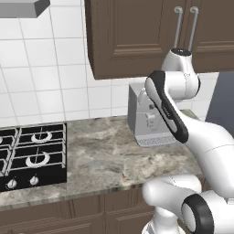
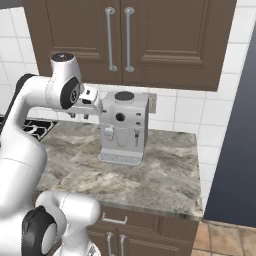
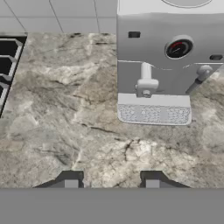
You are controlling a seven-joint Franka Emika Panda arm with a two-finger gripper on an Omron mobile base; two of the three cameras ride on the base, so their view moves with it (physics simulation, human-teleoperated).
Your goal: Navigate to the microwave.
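Empty, my end effector point(image 3: 111, 180) hangs with fingers parted above the counter point(image 3: 65, 131), coffee machine point(image 3: 170, 65) ahead; judging so, navigation remains unfinished

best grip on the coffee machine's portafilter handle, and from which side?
Probably the handle itself, from the front: it juts from the coffee machine over the drip tray, toward the open gripper, so the fingers could close across it sideways.
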